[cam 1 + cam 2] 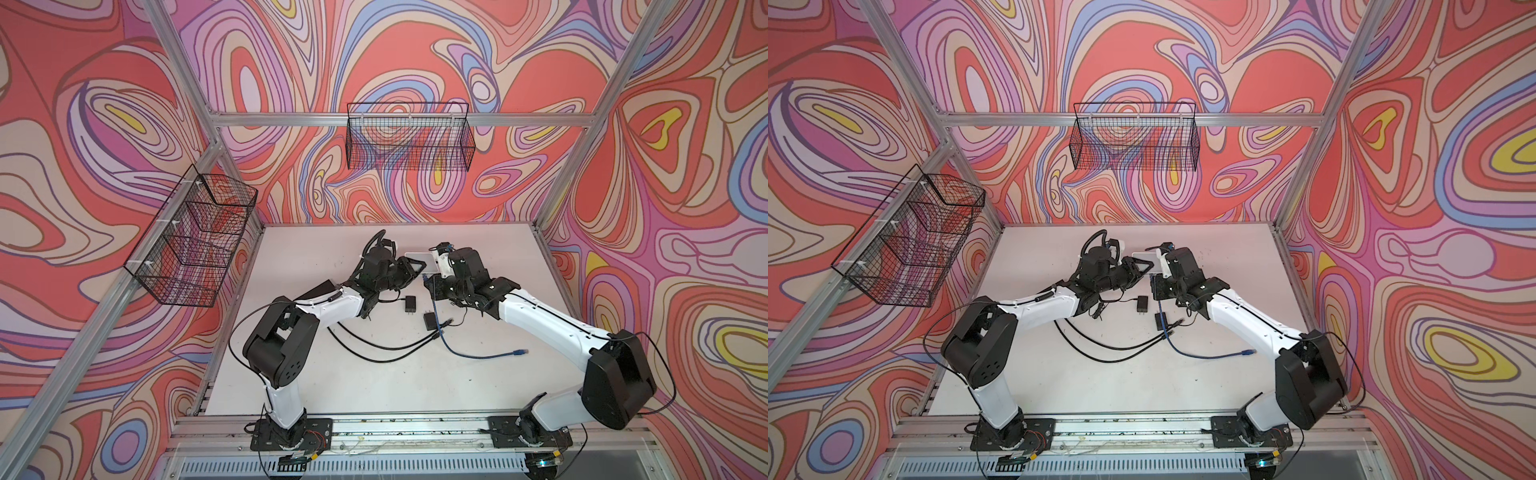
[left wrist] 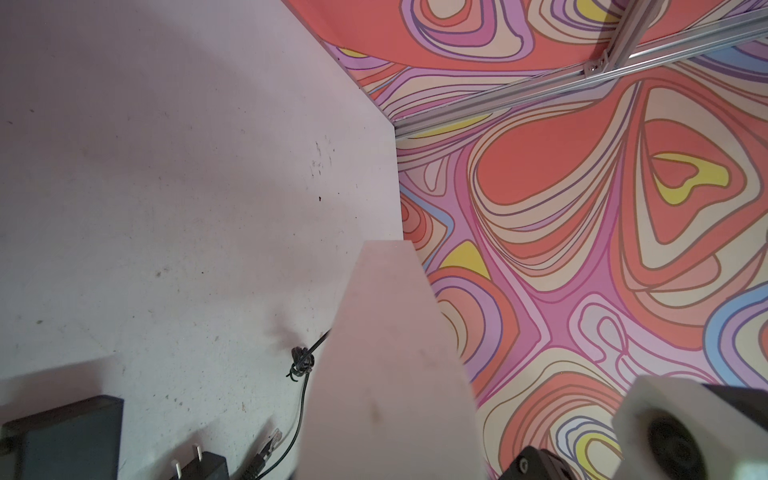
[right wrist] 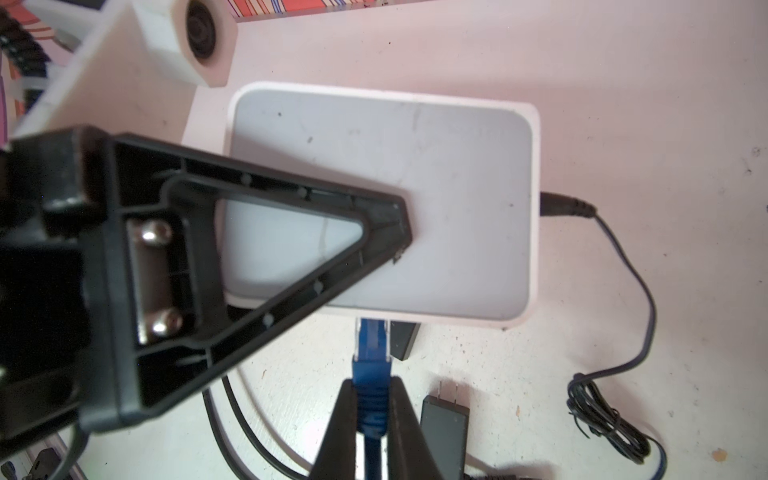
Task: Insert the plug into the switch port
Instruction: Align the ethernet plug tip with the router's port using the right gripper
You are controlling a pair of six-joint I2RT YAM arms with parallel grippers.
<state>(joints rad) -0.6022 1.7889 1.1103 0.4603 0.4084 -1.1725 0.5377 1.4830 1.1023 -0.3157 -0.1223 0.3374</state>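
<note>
The white switch (image 3: 436, 166) is held up well above the table, in both top views (image 1: 415, 254) (image 1: 1142, 254). My left gripper (image 1: 422, 262) is shut on it, and its black triangular finger (image 3: 291, 232) rests on the switch's top. My right gripper (image 3: 372, 386) is shut on the blue plug (image 3: 372, 345). The plug's clear tip meets the switch's near edge; the port itself is hidden, so I cannot tell how deep it sits. In the left wrist view a blurred pale slab (image 2: 395, 374) hides the jaws.
The blue cable (image 1: 469, 353) trails to a loose plug (image 1: 519, 352). Two black adapters (image 1: 409, 304) (image 1: 430, 321) and black cables (image 1: 374, 353) lie in front of the switch. A black power cord (image 3: 565, 205) enters the switch's side. Wire baskets (image 1: 409, 137) (image 1: 195, 237) hang on the walls.
</note>
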